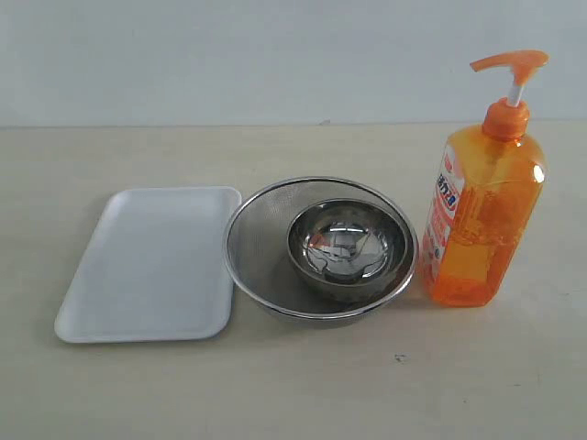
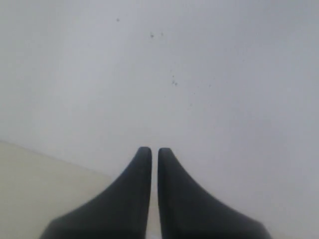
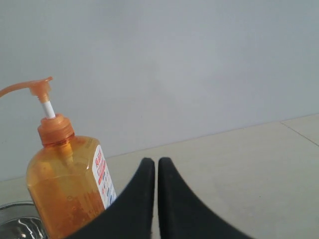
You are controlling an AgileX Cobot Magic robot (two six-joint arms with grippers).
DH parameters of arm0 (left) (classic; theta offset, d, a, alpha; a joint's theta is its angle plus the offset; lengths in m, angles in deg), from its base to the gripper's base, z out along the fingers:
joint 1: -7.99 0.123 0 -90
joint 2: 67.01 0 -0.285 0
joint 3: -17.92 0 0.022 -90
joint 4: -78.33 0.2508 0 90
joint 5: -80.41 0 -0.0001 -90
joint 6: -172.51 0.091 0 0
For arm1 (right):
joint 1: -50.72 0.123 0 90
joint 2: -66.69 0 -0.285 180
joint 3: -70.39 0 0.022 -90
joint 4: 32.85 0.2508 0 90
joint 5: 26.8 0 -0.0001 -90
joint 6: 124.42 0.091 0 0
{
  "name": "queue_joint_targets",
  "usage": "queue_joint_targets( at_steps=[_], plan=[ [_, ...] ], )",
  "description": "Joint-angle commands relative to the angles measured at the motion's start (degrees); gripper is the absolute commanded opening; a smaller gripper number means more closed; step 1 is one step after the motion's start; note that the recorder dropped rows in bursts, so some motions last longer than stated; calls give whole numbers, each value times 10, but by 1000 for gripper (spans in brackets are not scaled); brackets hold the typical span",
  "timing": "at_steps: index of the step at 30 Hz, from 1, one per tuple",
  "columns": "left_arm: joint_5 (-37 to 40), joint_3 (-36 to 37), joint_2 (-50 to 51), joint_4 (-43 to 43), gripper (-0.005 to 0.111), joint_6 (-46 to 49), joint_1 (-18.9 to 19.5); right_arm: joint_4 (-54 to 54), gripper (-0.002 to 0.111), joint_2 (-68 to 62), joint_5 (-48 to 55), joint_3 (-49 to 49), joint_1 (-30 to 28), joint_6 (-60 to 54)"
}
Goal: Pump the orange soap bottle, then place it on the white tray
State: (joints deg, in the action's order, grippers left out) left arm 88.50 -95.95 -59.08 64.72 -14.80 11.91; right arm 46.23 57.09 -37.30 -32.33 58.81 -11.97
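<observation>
Pumping is not yet begun, I judge: the orange soap bottle [image 1: 481,220] stands upright just beside the steel mesh strainer [image 1: 261,238], which holds a shiny bowl [image 1: 347,243], and the white tray [image 1: 151,266] lies on the strainer's other side. The left gripper [image 2: 155,152] and the right gripper [image 3: 156,162] are both pressed together, holding nothing. The next move calls for pressing down the raised pump head [image 1: 514,64]; the translucent plastic body looks smooth, the tray flat and round-cornered.

A round steel mesh strainer [image 1: 261,247] sat on a pale tabletop [image 1: 303,394], a shiny steel bowl [image 1: 348,240] nested inside it. Its rim lay off to one side of the right gripper [image 3: 155,162], apart from it. A plain wall [image 1: 229,55] stood ahead of that gripper.
</observation>
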Motion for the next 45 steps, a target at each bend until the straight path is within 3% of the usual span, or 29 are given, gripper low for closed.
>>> queue_joint_targets(
  at_steps=[1,9,17,22,28,40,45],
  plan=[
    [-11,-23,-1,-24,5,-5,0,0,0,0,-4,-1,-1,-5],
    [-31,-23,-1,-22,5,-16,0,0,0,0,-4,-1,-1,-5],
    [74,-16,-1,-13,5,4,0,0,0,0,-4,-1,-1,-5],
    [44,23,-1,-10,5,8,0,0,0,0,-4,-1,-1,-5],
    [-56,111,-1,-50,5,6,0,0,0,0,-4,-1,-1,-5],
    [-47,111,-1,-47,5,9,0,0,0,0,-7,-1,-1,-3],
    [-47,111,-1,-47,5,9,0,0,0,0,11,-1,-1,73]
  ],
)
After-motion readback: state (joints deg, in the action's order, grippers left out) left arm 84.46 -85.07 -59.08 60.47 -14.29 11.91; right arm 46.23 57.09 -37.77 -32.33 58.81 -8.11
